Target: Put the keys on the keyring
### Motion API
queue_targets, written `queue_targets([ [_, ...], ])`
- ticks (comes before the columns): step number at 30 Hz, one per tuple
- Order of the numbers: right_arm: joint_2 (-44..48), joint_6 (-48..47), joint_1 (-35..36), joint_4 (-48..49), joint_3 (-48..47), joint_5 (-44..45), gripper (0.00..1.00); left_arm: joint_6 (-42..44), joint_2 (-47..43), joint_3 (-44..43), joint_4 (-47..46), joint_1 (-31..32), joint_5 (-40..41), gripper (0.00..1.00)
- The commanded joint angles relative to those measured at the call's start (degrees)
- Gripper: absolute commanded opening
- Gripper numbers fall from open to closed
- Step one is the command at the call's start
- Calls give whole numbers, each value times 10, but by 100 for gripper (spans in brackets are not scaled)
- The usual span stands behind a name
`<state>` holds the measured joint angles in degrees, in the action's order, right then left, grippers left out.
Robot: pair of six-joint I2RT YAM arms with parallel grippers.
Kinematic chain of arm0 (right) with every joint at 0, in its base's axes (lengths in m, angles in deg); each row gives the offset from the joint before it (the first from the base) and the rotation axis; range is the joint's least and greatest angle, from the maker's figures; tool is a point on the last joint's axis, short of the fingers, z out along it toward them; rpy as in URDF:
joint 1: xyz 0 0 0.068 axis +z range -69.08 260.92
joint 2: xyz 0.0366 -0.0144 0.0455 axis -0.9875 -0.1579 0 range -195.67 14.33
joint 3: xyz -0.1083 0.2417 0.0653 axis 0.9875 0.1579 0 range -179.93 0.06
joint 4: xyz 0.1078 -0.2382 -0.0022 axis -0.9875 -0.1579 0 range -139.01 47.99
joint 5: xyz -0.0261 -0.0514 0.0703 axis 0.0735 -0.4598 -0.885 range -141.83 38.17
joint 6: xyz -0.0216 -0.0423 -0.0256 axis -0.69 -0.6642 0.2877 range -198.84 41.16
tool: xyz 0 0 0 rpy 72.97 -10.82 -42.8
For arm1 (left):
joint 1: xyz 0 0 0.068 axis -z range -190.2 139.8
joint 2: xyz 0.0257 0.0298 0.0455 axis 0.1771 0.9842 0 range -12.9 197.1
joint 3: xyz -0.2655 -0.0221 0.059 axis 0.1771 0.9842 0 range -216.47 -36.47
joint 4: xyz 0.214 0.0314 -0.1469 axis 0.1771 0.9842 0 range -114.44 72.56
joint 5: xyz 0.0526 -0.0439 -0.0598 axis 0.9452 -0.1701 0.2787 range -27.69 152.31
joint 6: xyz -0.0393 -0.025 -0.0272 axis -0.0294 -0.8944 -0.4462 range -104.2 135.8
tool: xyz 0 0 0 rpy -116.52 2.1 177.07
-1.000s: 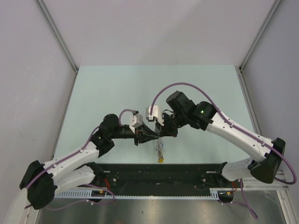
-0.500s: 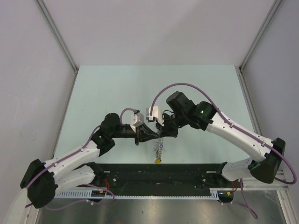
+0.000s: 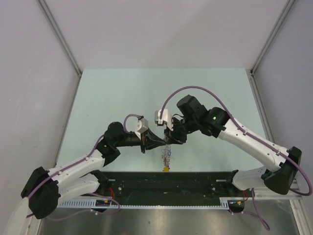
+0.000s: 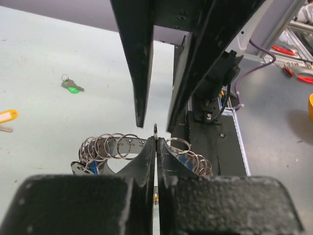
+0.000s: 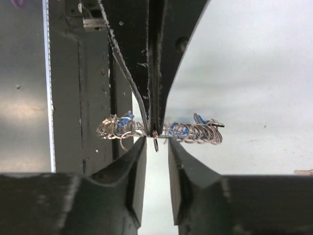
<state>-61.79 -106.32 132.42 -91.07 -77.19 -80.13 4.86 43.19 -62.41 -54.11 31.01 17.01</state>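
The keyring [image 3: 167, 154] hangs between the two grippers above the table, with a yellow piece at its lower end. My left gripper [image 4: 156, 142] is shut on the ring's wire, and the ring bundle [image 4: 105, 147] spreads to both sides of its fingers. My right gripper [image 5: 155, 147] is open. Its fingers stand either side of the wire and a small hanging loop, facing the left gripper's shut fingers [image 5: 154, 73]. The bundle shows blue heads in the right wrist view [image 5: 195, 131]. The green key [image 4: 72, 88] and the yellow-orange key [image 4: 6, 116] lie on the table, apart from the ring.
The pale green table [image 3: 122, 93] stretches behind the arms, bounded by grey walls. A black rail [image 3: 171, 181] runs along the near edge under the hanging ring. Cables and tools lie beyond the rail in the left wrist view [image 4: 293, 54].
The right arm has shifted slightly to the right and down. The hanging keyring hangs in about the same place. The left gripper still holds the ring.
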Motion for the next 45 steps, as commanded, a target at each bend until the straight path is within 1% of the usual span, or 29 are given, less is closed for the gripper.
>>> queue_targets([
  [1, 67, 40, -32, 98, 28, -54, 36, -51, -35, 31, -148, -3, 54, 0],
  [2, 82, 51, -50, 118, 40, -61, 39, -62, -42, 38, -159, -3, 63, 0],
  [4, 124, 89, -72, 183, 85, -81, 40, -74, -50, 61, -204, -4, 89, 1],
  [5, 135, 104, -93, 204, 100, -86, 40, -86, -56, 69, -220, -4, 98, 0],
  [6, 146, 118, -101, 245, 132, -97, 39, -90, -59, 83, -236, -4, 106, 0],
  [8, 174, 156, -112, 284, 160, -107, 38, -102, -60, 92, -270, -4, 120, 0],
  [9, 183, 169, -116, 325, 176, -108, 37, -106, -59, 95, -276, -4, 122, 0],
  [11, 203, 214, -116, 375, 223, -112, 37, -113, -56, 96, -287, -4, 123, 0],
  [12, 207, 232, -116, 427, 238, -116, 36, -116, -51, 98, -293, -4, 123, 0],
  [13, 214, 244, -117, 450, 268, -117, 36, -118, -50, 99, -304, -4, 126, 0],
  [14, 215, 269, -116, 469, 278, -118, 36, -124, -50, 100, -309, -4, 128, 0],
  [15, 216, 272, -116, 512, 290, -120, 36, -127, -49, 103, -319, -4, 130, 0],
  [17, 214, 313, -114, 548, 319, -114, 36, -133, -49, 106, -326, -4, 137, 0],
  [18, 214, 320, -113, 577, 329, -105, 36, -134, -49, 106, -330, -3, 138, 0],
  [21, 218, 344, -104, 624, 355, -77, 36, -136, -49, 106, -331, -4, 140, 0],
  [27, 224, 374, -94, 681, 376, -53, 35, -137, -51, 108, -331, -4, 149, 0],
  [33, 220, 373, -74, 687, 376, -40, 35, -137, -51, 107, -331, -4, 158, 0],
  [36, 218, 367, -59, 683, 377, -14, 35, -138, -53, 107, -331, -4, 160, 0],
  [42, 228, 337, -2, 670, 382, 100, 31, -138, -65, 111, -327, -4, 180, 0],
  [43, 229, 336, 3, 670, 384, 129, 30, -137, -67, 112, -326, -4, 181, 0],
  [45, 236, 335, 15, 676, 392, 158, 29, -135, -71, 113, -319, -4, 188, 0],
])
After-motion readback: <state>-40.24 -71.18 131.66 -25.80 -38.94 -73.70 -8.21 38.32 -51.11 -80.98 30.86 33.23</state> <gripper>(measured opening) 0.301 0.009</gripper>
